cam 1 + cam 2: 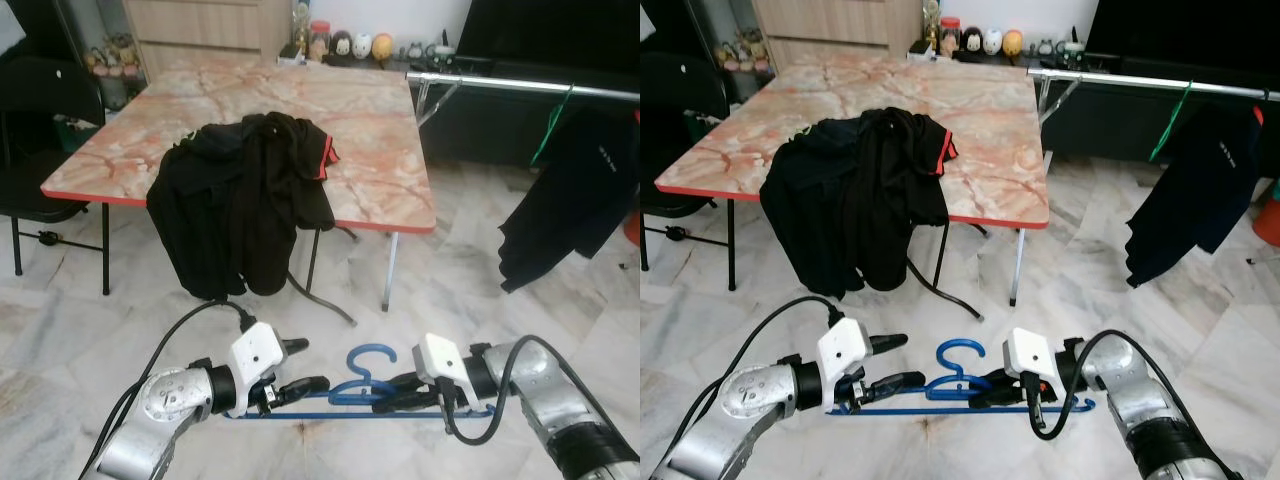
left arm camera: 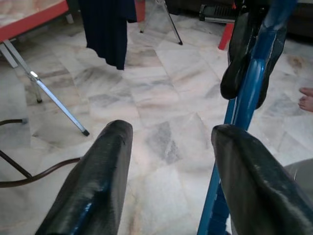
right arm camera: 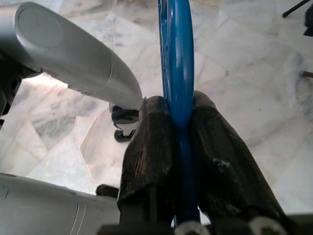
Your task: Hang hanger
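- Marble floor (image 1: 60,330) underfoot; table (image 1: 370,130) ahead with black clothes (image 1: 240,200) draped over its near edge; rail (image 1: 520,86) at far right, carrying a dark shirt (image 1: 575,195).
- Left gripper (image 1: 297,366): fingers spread, no pinch. In the left wrist view the hanger's blue bar runs just beside one finger (image 2: 259,181); I cannot tell whether they touch.
- Hanger (image 1: 365,385): held low between both arms, hook up. I judge it light, stiff plastic, smooth and prone to swing; best held near the neck.
- Right gripper (image 1: 400,392): fingers pressed together on the hanger, pinching the blue bar squarely in the right wrist view.
- Rail is well apart from the hanger.
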You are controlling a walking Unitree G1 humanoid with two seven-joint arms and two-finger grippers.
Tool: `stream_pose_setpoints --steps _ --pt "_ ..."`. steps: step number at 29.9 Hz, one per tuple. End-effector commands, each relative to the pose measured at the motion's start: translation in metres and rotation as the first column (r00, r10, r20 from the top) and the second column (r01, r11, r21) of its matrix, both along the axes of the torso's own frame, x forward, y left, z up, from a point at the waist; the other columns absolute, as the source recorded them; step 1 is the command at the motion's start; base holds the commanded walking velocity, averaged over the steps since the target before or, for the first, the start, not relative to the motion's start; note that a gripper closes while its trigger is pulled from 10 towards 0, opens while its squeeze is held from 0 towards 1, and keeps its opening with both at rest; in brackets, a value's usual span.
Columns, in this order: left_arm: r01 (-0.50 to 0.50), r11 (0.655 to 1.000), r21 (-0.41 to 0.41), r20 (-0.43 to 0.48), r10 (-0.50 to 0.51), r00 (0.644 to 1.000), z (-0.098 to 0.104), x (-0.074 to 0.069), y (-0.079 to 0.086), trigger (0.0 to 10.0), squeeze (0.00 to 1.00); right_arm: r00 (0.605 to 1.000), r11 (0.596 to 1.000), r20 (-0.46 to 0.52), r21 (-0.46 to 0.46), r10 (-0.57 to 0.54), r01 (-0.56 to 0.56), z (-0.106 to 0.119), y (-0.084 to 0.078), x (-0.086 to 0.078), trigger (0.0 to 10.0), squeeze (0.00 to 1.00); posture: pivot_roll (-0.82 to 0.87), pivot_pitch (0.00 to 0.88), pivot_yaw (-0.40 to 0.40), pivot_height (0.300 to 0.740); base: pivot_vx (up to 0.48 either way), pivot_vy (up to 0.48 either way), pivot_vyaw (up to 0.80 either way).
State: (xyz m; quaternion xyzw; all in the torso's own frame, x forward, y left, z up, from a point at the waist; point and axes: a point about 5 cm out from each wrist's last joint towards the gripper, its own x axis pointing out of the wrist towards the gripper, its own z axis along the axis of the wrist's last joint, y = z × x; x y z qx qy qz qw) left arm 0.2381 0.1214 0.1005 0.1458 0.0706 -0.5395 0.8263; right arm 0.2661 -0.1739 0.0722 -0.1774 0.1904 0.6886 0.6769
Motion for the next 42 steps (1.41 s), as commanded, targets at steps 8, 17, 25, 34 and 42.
stream_pose_setpoints --steps 8,17,25,34,42 --pt "0.040 0.999 0.016 -0.012 -0.040 0.999 0.005 -0.001 -0.002 10.0 1.00 0.996 0.991 0.014 -0.099 0.087 -0.085 -0.007 0.006 -0.009 10.0 0.00 0.11 0.000 -0.096 0.740 0.000 0.000 0.00" --pt "0.034 0.998 0.045 -0.026 -0.033 0.999 0.002 -0.001 0.000 10.0 0.00 0.996 0.989 0.043 -0.130 0.073 -0.067 -0.010 0.010 -0.008 10.0 0.00 0.11 0.000 -0.095 0.740 0.000 0.000 0.00" --pt "0.052 0.986 0.160 -0.026 -0.048 0.999 -0.009 -0.004 0.010 10.0 0.00 0.996 0.980 0.061 -0.192 0.067 -0.054 -0.014 0.005 -0.007 10.0 0.00 0.11 0.000 -0.094 0.740 0.000 0.000 0.00" --pt "0.066 0.976 0.208 -0.053 -0.057 0.997 -0.013 -0.006 0.014 10.0 0.00 0.991 0.982 0.127 -0.189 0.031 -0.006 -0.013 0.011 0.000 10.0 0.00 0.11 0.000 -0.093 0.740 0.000 0.000 0.00" --pt "0.064 0.980 0.189 -0.076 -0.051 0.996 -0.015 -0.007 0.011 10.0 0.00 0.986 0.992 0.168 -0.124 0.014 0.007 -0.005 0.023 0.007 10.0 0.00 0.11 0.000 -0.093 0.740 0.000 0.000 0.00"
